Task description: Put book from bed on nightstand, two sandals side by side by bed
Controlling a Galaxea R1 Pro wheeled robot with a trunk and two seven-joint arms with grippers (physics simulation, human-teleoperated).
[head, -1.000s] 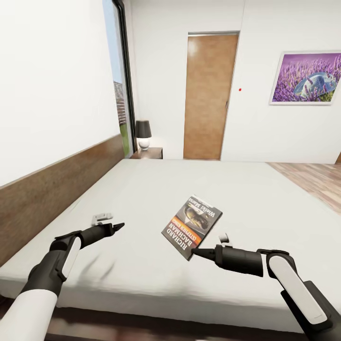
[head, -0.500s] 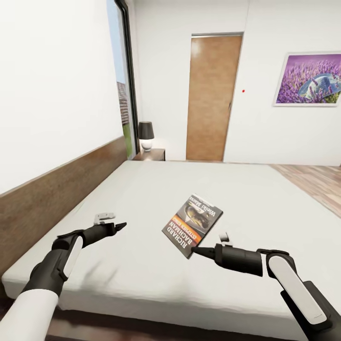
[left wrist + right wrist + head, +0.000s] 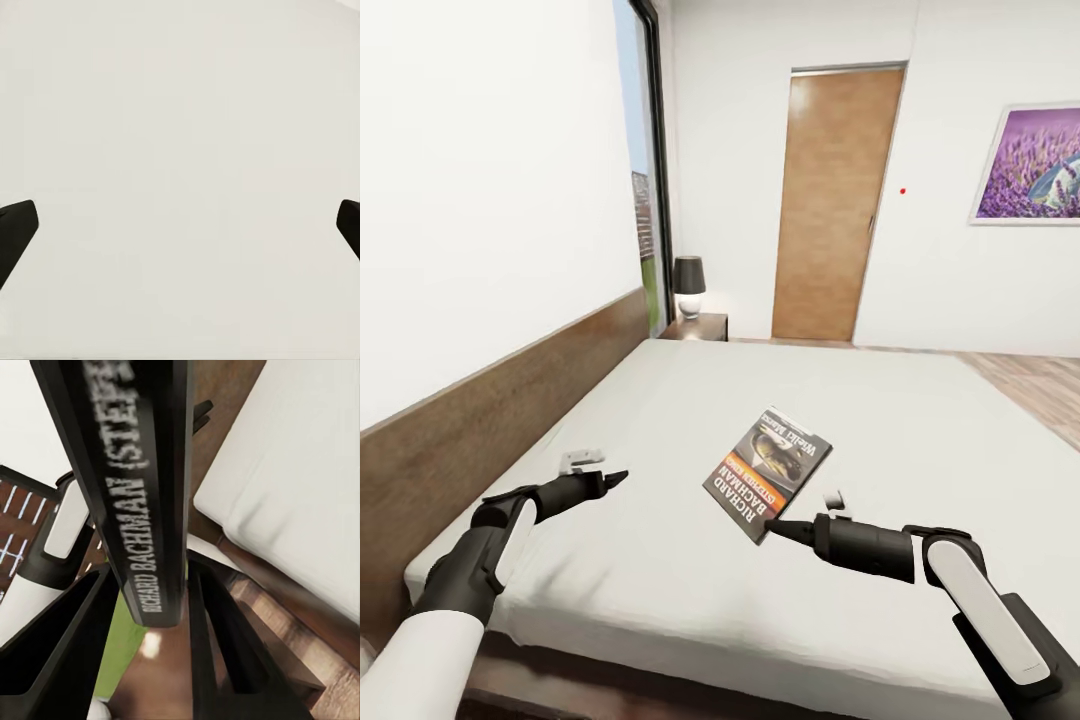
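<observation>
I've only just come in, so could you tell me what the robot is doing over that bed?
The right gripper is pinching the book by its lower corner and holding it up, tilted, above the bed. The left gripper is open over the mattress with nothing in it. A nightstand with a lamp on it stands at the far corner of the bed, by the window, so the book has yet to be set down.

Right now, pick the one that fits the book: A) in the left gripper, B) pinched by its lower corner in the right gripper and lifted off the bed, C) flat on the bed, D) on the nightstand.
B: the right gripper clamps the book at its lower corner, tilted up above the bed; the wrist view shows its spine between the fingers.
</observation>
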